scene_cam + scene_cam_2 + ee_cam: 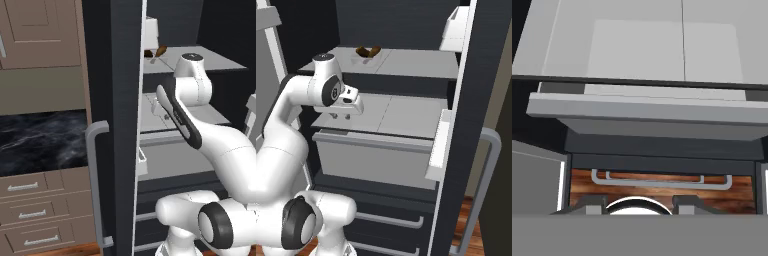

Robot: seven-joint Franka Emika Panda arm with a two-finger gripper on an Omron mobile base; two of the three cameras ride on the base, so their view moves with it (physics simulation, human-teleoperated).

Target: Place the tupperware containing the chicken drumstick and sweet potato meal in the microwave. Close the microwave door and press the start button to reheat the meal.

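The gripper point(342, 117) is held over the middle shelf point(406, 117) of an open fridge, pointing down. Nothing is seen between its fingers point(592, 202), which are set apart, so it is open. A grey drawer point(373, 157) is seen just below that shelf. On the top shelf point(416, 62), well above the gripper, brown food is seen in the tupperware point(368, 53). The drumstick point(160, 51) is seen poking out at one end. The fridge door point(112, 125) is swung open, with a grey handle point(95, 185) on it.
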